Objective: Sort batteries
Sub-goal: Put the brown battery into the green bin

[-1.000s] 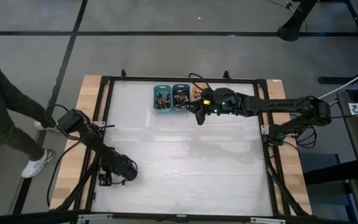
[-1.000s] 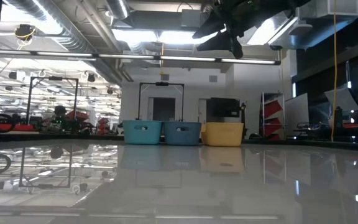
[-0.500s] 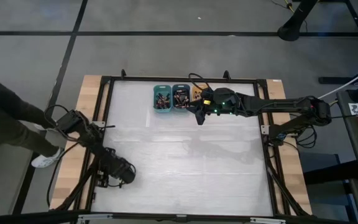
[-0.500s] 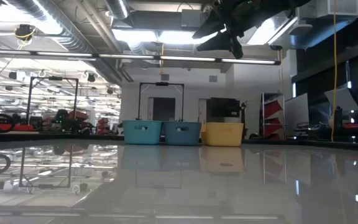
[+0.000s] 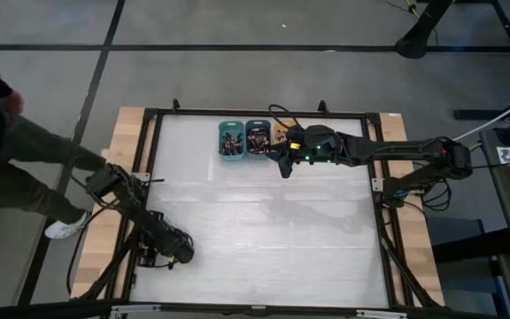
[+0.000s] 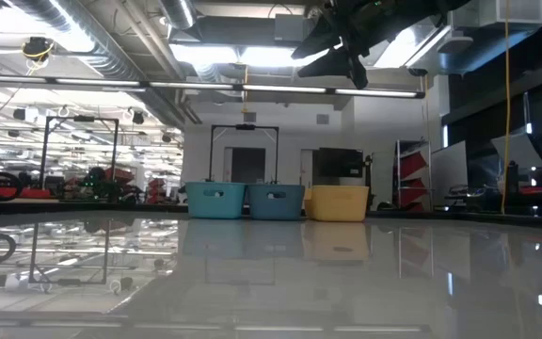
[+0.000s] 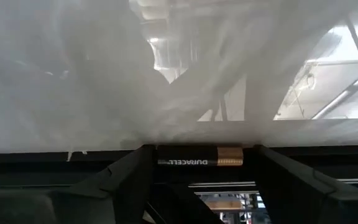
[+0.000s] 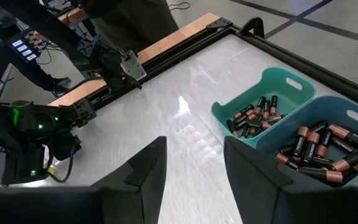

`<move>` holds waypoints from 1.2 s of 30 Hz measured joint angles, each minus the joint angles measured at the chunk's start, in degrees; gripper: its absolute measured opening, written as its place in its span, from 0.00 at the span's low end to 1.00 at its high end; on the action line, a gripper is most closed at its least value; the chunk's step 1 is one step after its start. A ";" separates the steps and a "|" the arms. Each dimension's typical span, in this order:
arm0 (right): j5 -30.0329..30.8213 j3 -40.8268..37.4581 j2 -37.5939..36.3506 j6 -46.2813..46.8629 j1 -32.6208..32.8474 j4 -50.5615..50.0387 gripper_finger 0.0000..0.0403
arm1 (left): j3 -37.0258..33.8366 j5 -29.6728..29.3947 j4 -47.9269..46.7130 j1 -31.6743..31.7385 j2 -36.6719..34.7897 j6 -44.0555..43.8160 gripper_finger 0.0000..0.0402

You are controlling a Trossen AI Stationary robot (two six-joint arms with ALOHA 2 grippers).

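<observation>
A black and copper battery [image 7: 191,155] lies crosswise between the fingers of my left gripper [image 5: 181,251], which is low at the table's left edge and shut on it. My right gripper [image 8: 194,171] hovers open and empty high above the table [image 5: 264,221], just in front of the bins. More batteries fill the teal bin [image 8: 272,81] and the blue bin [image 8: 353,115] at the far edge. A yellow bin [image 6: 338,202] stands beside them, partly hidden by the right arm in the high view. My left gripper has the battery lengthwise across its gap, one finger [image 7: 132,177] at the black end [image 7: 161,157] and the other at the copper end [image 7: 238,155]. The fingers slant down toward the table. Whether the battery rests on the table or is lifted cannot be told.
The three bins sit in a row at the far edge, teal [image 5: 231,140], blue [image 5: 257,138] and yellow [image 5: 279,133]. A black frame [image 5: 149,177] rims the table. A person [image 5: 7,151] stands close to its left side, near the left arm.
The person left of the table has shifted stance and leaned farther in. Neither arm shows a clear move.
</observation>
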 joint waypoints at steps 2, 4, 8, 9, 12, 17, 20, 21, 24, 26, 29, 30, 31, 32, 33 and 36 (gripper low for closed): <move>0.00 0.00 0.00 -0.39 0.00 -0.02 0.40 | 0.04 -0.02 -0.09 0.04 0.66 0.17 0.61; 0.00 0.00 0.00 -0.70 0.00 -0.04 0.40 | 0.03 -0.30 -0.15 0.04 0.76 0.02 0.58; 0.00 0.00 -0.01 -0.70 0.00 -0.13 0.40 | 0.00 -0.78 -0.35 0.17 0.78 -0.63 0.51; -0.03 0.00 0.00 -0.70 0.00 -0.14 0.40 | 0.08 -0.91 -0.49 0.17 0.78 -0.48 0.49; -0.52 0.00 0.00 -0.72 0.00 -0.15 0.40 | 1.04 -2.08 -1.63 0.14 1.06 0.93 0.46; -0.48 0.00 0.00 -2.79 0.00 -0.20 0.40 | 3.35 -5.40 -2.71 -0.10 -0.44 0.68 0.47; -0.52 0.00 0.00 -3.58 0.00 -0.22 0.40 | 4.66 -9.29 -3.77 -0.04 -2.75 -1.83 0.48; -0.68 0.00 0.00 -3.94 0.00 -0.23 0.40 | 5.08 -10.38 -4.44 0.06 -3.58 -2.57 0.48; -1.55 0.00 -0.02 -4.83 0.00 -0.37 0.40 | 6.52 -12.79 -8.13 0.45 -6.54 -5.31 0.47; -1.57 0.00 -0.01 -5.99 0.00 -0.25 0.40 | 7.68 -14.01 -9.15 1.06 -8.86 -7.47 0.47; -1.56 0.00 -0.02 -7.75 0.00 0.18 0.40 | 10.15 -18.27 -10.50 3.04 -12.70 -11.76 0.48; -1.55 0.00 -0.01 -8.48 0.00 0.20 0.40 | 11.02 -19.95 -10.64 3.86 -13.98 -13.24 0.48; -1.55 0.00 -0.01 -8.91 0.00 0.22 0.40 | 11.92 -21.73 -10.75 4.88 -15.21 -14.57 0.48; -1.56 0.00 -0.02 -9.51 0.00 0.22 0.40 | 12.91 -23.41 -10.88 6.00 -16.35 -15.84 0.48; -1.55 0.00 0.00 -10.12 0.00 0.24 0.40 | 13.79 -25.14 -10.75 7.15 -17.40 -16.83 0.48; -1.69 0.00 -0.01 -11.54 0.00 0.29 0.40 | 16.81 -31.20 -10.16 11.68 -19.61 -18.19 0.47</move>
